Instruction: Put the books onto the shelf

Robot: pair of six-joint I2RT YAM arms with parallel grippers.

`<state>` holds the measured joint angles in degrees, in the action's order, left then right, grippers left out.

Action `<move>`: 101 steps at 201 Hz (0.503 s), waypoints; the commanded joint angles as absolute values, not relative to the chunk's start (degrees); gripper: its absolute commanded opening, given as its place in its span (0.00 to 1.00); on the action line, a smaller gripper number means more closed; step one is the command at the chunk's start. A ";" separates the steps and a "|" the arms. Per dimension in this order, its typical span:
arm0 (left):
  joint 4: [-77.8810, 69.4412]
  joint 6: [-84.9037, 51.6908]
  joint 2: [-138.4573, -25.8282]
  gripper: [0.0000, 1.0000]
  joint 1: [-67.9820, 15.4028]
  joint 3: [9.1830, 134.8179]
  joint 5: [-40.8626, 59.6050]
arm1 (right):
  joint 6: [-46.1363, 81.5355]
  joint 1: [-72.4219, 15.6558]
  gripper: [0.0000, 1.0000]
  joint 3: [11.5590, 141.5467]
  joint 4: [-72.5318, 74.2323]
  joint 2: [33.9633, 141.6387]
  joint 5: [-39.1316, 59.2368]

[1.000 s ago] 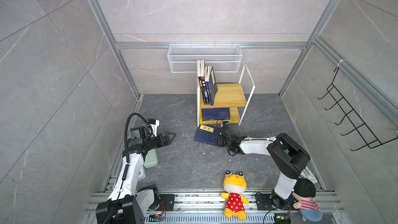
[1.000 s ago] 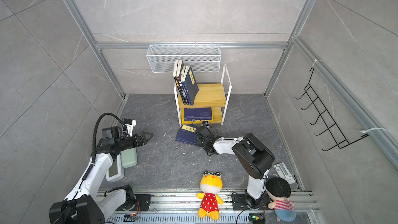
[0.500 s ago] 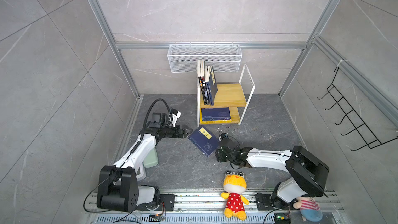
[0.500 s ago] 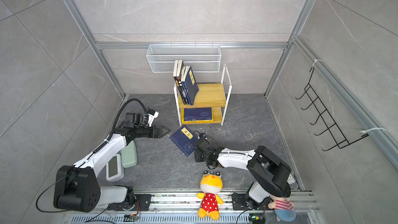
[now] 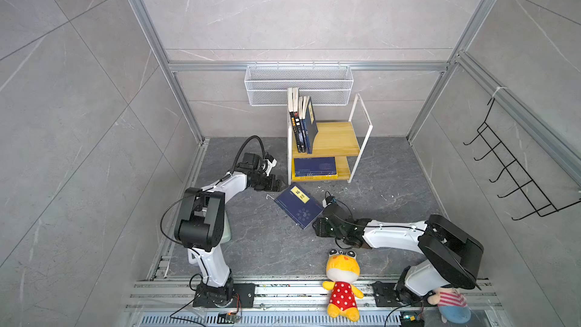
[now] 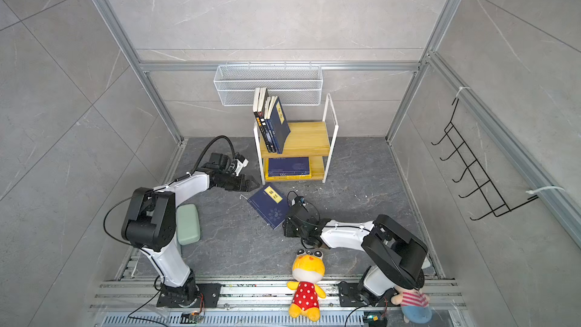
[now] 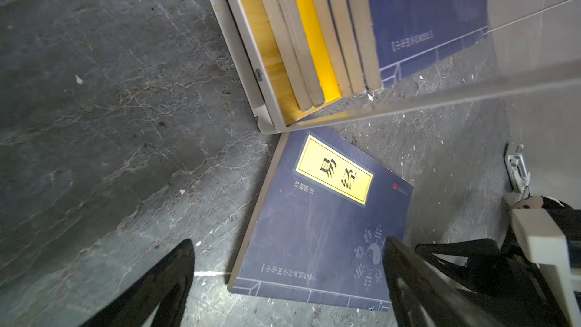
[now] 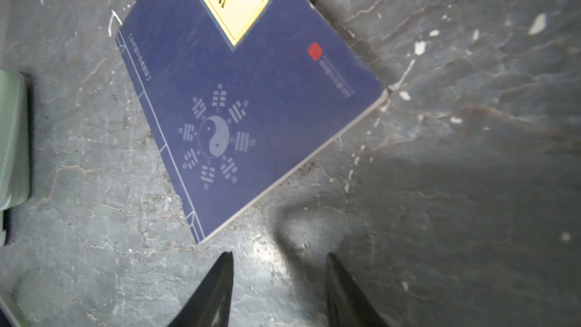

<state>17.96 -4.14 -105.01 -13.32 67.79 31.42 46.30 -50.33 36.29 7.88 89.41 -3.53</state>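
While the loose book (image 5: 298, 206) (image 6: 269, 209) lies flat on the floor (image 5: 251, 246), cover up and turned at an angle, you have both grippers close to it and neither one holding it. It is navy with a yellow title label, and its labelled corner lies just beside the front foot of the shelf (image 5: 338, 139) (image 7: 239, 42); you cannot tell whether the two touch.

Your left gripper (image 5: 274, 184) (image 7: 287, 242) sits low at that end of the book with its jaws spread wide. In the left wrist view one finger (image 7: 408, 278) overlaps the cover by the yin-yang mark. The other is over bare floor, and contact cannot be judged.

Your right gripper (image 5: 317, 226) (image 8: 279, 255) is at the opposite corner. Its jaws are parted with only floor between them, and the tips are just short of the book's edge.

On the shelf's upper board the standing books (image 5: 301, 124) are upright against one side of the frame, the outermost navy one leaning. On the lower board the flat books (image 5: 314, 167) form a stack, navy on top with yellow beneath.

A green case (image 6: 188, 223) lies on the floor beside your left arm. A yellow plush toy (image 5: 342, 278) sits at the front rail.
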 commanded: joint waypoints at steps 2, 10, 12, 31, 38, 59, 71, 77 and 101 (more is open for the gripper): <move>21.46 -4.60 -108.11 0.92 -13.60 71.10 29.97 | 47.68 -50.35 0.49 36.27 9.84 91.79 -2.84; 22.81 -5.23 -109.12 0.91 -13.69 71.76 29.63 | 47.79 -50.30 0.49 36.40 10.10 92.47 -2.66; 23.19 -5.31 -109.39 0.90 -13.70 71.86 29.62 | 47.85 -50.32 0.49 36.39 10.35 92.64 -2.53; 24.87 -5.79 -110.28 0.88 -14.21 71.78 29.82 | 48.08 -50.29 0.49 36.25 12.86 94.25 -1.87; 24.76 -5.97 -110.26 0.87 -14.50 71.20 30.13 | 47.86 -50.27 0.49 36.45 13.55 95.07 -1.69; 23.03 -7.43 -109.32 0.85 -15.39 68.67 30.84 | 47.55 -50.07 0.49 37.73 13.97 97.07 -0.89; 22.03 -7.76 -108.52 0.82 -16.02 67.08 31.32 | 47.65 -49.93 0.49 37.71 14.60 97.59 -0.97; 21.75 -8.04 -108.31 0.81 -16.31 66.45 31.58 | 47.64 -49.83 0.49 37.71 14.99 97.80 -1.05; 22.57 -8.91 -107.70 0.73 -17.26 65.03 32.23 | 47.55 -48.69 0.49 37.88 14.88 98.73 -0.30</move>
